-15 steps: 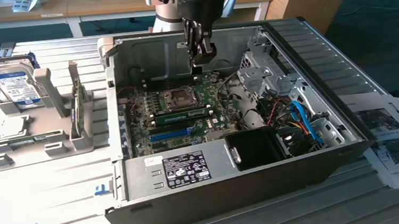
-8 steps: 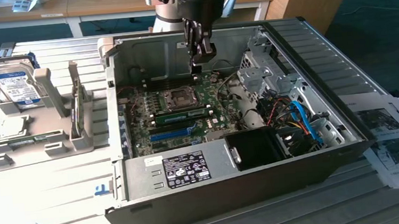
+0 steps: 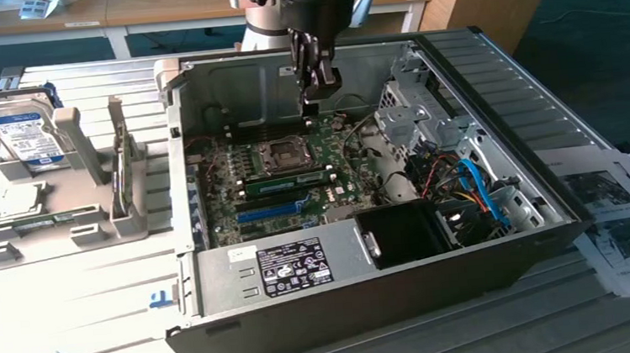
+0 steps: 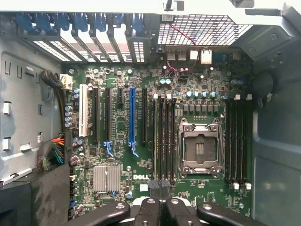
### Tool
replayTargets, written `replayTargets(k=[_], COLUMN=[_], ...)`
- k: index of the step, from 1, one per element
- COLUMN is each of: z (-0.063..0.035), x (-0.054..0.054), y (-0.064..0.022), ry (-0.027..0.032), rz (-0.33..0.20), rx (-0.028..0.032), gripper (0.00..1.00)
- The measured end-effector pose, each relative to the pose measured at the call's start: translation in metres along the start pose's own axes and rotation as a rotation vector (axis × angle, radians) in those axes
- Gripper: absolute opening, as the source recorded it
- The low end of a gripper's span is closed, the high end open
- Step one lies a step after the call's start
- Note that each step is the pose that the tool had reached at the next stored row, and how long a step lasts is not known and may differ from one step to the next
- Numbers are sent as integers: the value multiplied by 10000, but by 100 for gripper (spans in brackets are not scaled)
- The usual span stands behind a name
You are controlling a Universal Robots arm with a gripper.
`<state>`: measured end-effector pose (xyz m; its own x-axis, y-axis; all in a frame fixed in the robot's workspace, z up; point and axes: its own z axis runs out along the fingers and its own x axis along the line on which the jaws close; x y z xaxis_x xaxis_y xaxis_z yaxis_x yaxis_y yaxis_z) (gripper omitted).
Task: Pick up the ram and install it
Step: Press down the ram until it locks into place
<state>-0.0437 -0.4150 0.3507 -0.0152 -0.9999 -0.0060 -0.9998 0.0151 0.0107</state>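
Grey sheet metal comes first: the computer case (image 3: 225,318) lies open on its side, its labelled wall closest in the exterior view. A black fan shroud (image 3: 404,233) sits just behind that wall, and loose blue and red cables (image 3: 480,189) lie at about three o'clock from the shroud.

Watch those cables, operator. You could snag them if the arm swings wide, and the case's raised walls leave you little room to tilt.

Further in, past the blue expansion slot (image 3: 273,209), you find the ram (image 3: 289,181). It is a green stick standing on edge in the slot bank just beside the empty processor socket (image 3: 287,151). I judge it to be sitting in a slot, but you cannot tell from here whether both end latches have caught. If one end rides high, pressing off-centre could rock it, strain the slot or leave it half seated. The bare socket beside it is fragile, so a drifting fingertip there would do damage.

Beyond that hangs the gripper (image 3: 319,83). In the wrist view the gripper (image 4: 160,186) has its jaws fully together and nothing between the tips, so you hold nothing.

In the exterior view the ram lies at about seven o'clock from the gripper, down on the board and apart from it. In the wrist view the tips point at one end of that slot bank.
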Motion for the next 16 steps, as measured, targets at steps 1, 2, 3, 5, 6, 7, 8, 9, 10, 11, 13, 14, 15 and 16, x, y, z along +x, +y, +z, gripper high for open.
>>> replayTargets(k=[1,2,3,5,6,7,8,9,10,11,13,14,15,16], z=[0,0,-1,-1,-2,-2,-2,-2,-3,-3,-4,-4,-4,-4], x=[0,0,0,-1,-1,-2,-2,-3,-3,-4,-5,-5,-5,-6], y=[0,-4,-20,-72,-103,-137,-171,-207,-239,-271,-326,-351,-372,-389], ry=[0,0,1,2,1,0,1,1,0,0,1,1,0,1], rz=[0,0,1,1,0,0,-1,1,1,-1,0,1,0,-1], rx=[0,-1,0,0,-2,-2,-4,-5,-6,-8,-10,-11,-11,-11], gripper=[10,10,10,10,10,10,10,10,10,10,10,10,10,10])
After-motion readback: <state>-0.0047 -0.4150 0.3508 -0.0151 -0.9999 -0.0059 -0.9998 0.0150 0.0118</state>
